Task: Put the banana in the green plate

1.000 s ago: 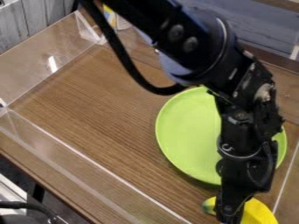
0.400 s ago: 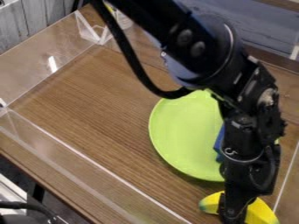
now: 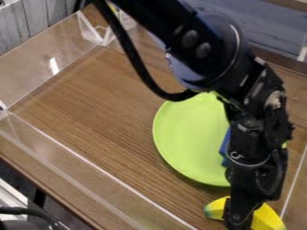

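Observation:
The small yellow banana (image 3: 267, 218) with its greenish tip lies on the wooden table at the bottom right edge of the view, just in front of the green plate (image 3: 188, 139). My gripper (image 3: 243, 212) points straight down onto the banana's middle. Its dark fingers are drawn close together, with yellow showing on both sides of them. The fingers hide the banana's centre. The lime-green plate is flat on the table, partly covered by my arm.
A blue block (image 3: 225, 144) shows on the plate behind my arm. Clear plastic walls (image 3: 54, 63) fence the wooden table on the left and at the back. My black arm reaches down from the top across the plate's right half.
Since a second ago the green plate has slid a little to the left and my arm's upper part has shifted. The gripper stays down at the banana.

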Available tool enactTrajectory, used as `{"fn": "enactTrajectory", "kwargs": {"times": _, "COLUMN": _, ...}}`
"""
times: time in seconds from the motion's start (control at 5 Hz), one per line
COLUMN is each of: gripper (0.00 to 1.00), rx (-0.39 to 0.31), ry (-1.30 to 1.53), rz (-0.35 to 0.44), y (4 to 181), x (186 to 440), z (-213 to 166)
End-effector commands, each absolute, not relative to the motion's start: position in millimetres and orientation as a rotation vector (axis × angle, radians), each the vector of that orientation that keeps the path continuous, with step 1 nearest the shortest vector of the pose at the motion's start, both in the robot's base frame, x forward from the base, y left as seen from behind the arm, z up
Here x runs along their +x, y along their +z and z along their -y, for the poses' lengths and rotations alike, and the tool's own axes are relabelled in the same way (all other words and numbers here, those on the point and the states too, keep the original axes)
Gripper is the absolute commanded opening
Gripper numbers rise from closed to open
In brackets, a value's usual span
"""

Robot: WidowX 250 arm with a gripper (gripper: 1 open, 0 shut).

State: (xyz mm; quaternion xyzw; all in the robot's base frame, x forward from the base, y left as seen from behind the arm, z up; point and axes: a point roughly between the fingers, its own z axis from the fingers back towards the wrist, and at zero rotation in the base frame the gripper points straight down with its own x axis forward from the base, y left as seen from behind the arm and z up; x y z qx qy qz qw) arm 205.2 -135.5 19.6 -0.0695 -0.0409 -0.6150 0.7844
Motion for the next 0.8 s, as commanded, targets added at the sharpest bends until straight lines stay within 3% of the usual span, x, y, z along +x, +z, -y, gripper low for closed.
{"fn": "enactTrajectory", "kwargs": {"times": 0.0, "gripper": 0.0, "rx": -0.138, "ry": -1.323, "rz": 0.147, "y": 32.0, "x": 215.1, "z": 136.3}}
{"fn": "enactTrajectory", "kwargs": {"times": 0.6, "gripper": 0.0, "rx": -0.148, "ry": -1.326, "rz": 0.146, "y": 30.0, "x": 219.3, "z": 135.9}}
